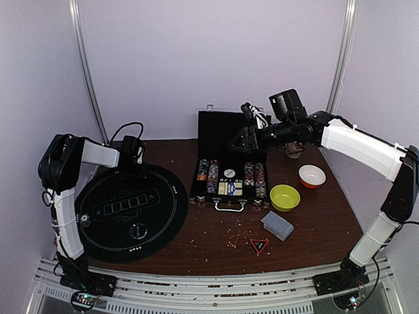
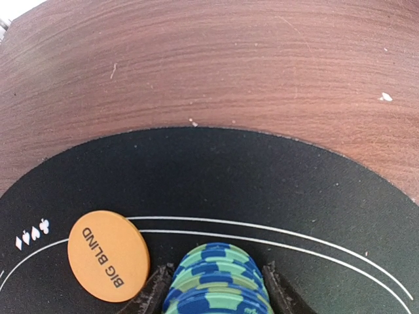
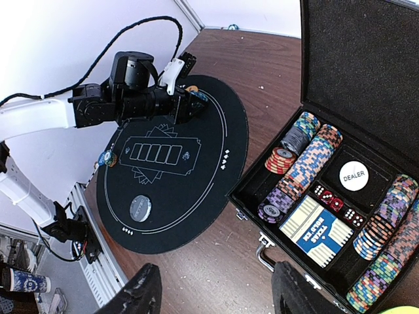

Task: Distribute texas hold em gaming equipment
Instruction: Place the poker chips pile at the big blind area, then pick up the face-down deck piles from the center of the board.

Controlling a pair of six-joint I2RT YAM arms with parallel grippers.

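1. Nearest to the arms, a small red triangle (image 1: 259,246) lay on the brown table (image 1: 216,229). Just behind it, a grey-blue deck of cards (image 1: 277,224) lay on the bare wood, outside any container.
2. On the left, a round black mat (image 1: 163,216) carried a grey disc (image 1: 137,229) near its front rim and a few chips (image 3: 107,158) at its left edge.
3. A yellow-green bowl (image 1: 285,197) stood behind the deck, just beside the right end of the case. A white bowl with an orange outside (image 1: 311,175) stood near it, further back.
4. The open black case (image 3: 314,39) held rows of mixed-colour chips (image 3: 308,157) standing on edge at both sides. Its middle compartments held a white Dealer button (image 3: 354,175), red dice (image 3: 330,199) and a blue-and-white card pack (image 3: 317,226).
5. The right pincer (image 3: 219,294) hung above the case with its fingers spread wide apart.
6. At the far rim of the mat, the left pincer (image 2: 215,294) stood around a stack of blue and green chips (image 2: 216,271), one finger just beside it on each side. I could not tell whether they pressed it. An orange Big Blind disc (image 2: 108,255) lay flat just beside the stack.
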